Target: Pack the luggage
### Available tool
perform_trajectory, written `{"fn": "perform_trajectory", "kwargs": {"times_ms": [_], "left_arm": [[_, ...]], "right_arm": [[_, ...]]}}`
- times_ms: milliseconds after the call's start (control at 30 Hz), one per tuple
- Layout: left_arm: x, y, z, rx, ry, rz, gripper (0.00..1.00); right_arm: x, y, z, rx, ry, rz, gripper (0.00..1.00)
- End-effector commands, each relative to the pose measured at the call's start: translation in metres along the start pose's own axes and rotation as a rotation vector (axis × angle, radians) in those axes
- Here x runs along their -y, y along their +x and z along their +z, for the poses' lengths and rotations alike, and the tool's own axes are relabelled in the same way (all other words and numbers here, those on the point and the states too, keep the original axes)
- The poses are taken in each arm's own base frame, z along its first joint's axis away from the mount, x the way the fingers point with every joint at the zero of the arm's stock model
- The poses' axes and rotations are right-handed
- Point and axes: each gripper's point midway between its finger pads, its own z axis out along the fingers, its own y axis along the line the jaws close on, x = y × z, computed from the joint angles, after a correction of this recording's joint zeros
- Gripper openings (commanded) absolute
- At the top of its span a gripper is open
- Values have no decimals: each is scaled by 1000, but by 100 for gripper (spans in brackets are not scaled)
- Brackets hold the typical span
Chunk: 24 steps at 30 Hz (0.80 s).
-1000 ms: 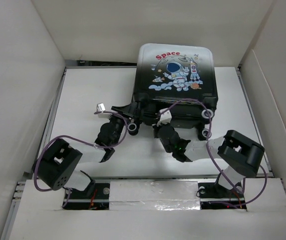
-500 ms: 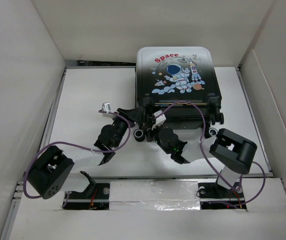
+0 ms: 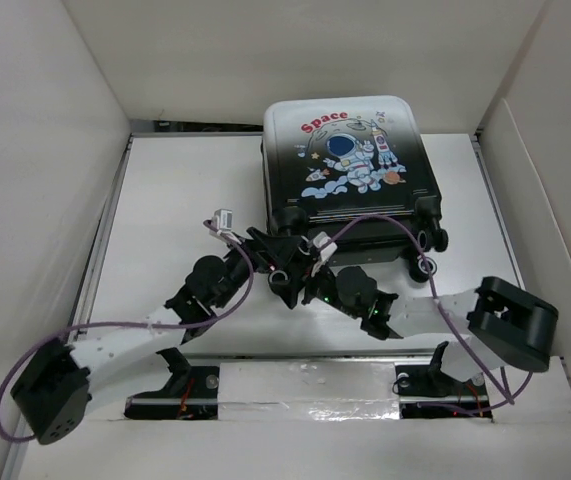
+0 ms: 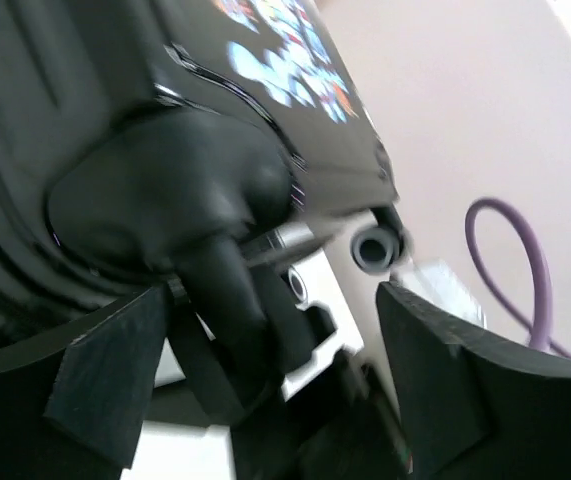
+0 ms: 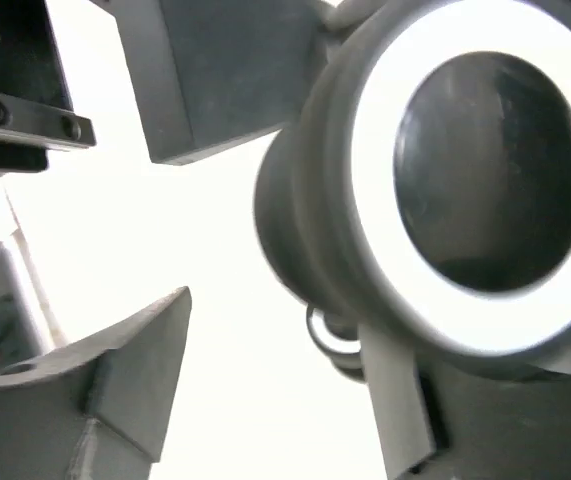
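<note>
The luggage (image 3: 345, 170) lies shut at the back of the table, astronaut print up, its black wheels (image 3: 430, 238) facing me. Both grippers meet at its near left corner. My left gripper (image 3: 275, 258) is open; in the left wrist view its fingers (image 4: 105, 370) stand wide on either side of the black wheel housing (image 4: 175, 200), without pressing it. My right gripper (image 3: 301, 284) sits just below it, also open. In the right wrist view a white-rimmed wheel (image 5: 465, 170) looms beside the right finger (image 5: 395, 400), and the gap between the fingers holds nothing.
White walls (image 3: 45, 150) enclose the table on the left, back and right. Purple cables (image 3: 375, 215) loop from both wrists, one crossing the luggage's near edge. The left arm's elbow (image 3: 50, 395) hangs low at the near left corner.
Both grippers have opened. The luggage has turned slightly. The left arm has stretched forward with its elbow dropped; the right elbow has swung out right.
</note>
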Motion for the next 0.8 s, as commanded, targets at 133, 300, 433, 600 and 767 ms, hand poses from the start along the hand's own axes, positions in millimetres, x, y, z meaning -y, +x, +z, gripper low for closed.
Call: {"fn": "perform_trajectory", "kwargs": {"times_ms": [133, 300, 433, 600, 767], "left_arm": [[-34, -57, -49, 142, -217, 150, 80], [-63, -33, -67, 79, -228, 113, 34], [-93, 17, -71, -61, -219, 94, 15], [-95, 43, -65, -100, -199, 121, 19], [-77, 51, -42, -106, -132, 141, 44]], "right_arm": [[6, 7, -44, -102, 36, -6, 84], [12, -5, -65, -155, 98, -30, 91], [13, -40, -71, -125, 139, -69, 95], [-3, -86, -58, -95, 130, -90, 100], [5, -98, -35, -111, 229, -90, 100]]}}
